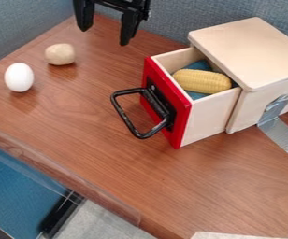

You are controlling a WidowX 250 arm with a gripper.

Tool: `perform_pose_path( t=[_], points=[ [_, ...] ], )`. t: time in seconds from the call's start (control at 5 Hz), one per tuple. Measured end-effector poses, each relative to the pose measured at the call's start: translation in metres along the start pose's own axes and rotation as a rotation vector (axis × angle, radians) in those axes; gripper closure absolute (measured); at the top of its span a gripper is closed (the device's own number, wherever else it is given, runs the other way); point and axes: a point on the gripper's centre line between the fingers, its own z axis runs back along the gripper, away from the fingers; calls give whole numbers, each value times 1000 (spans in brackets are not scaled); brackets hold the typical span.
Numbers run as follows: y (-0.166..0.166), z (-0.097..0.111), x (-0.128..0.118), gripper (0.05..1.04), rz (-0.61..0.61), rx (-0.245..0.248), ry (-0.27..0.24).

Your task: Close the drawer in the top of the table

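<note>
My gripper (pixel 104 29) hangs at the top edge, left of centre, open, its two fingers apart with nothing between them. It is above and behind the red-fronted drawer (pixel 183 116), not touching it. The drawer stands pulled out of the pale wooden box (pixel 249 49) at the right, its front facing lower left with a black loop handle (pixel 125 120). Inside the drawer a yellow corn cob (pixel 201 81) lies on something blue (pixel 199 66). The box's top covers the drawer's rear part.
A white egg (pixel 19 77) and a beige potato-like object (pixel 60 54) lie on the brown table (pixel 115 154) at the left. Grey tape (pixel 281 130) runs from the box's side to the table. Blue-grey partitions (pixel 171 16) stand behind.
</note>
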Motion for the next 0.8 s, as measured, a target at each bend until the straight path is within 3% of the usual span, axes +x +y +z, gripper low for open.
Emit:
perform_pose_path(
  t=[0.4,0.6,0.8],
  points=[
    [0,-23,-17,84,-47,11,77],
    [1,-25,-29,84,-137,3,75],
    [12,-45,-39,84,-334,-16,76]
  ],
)
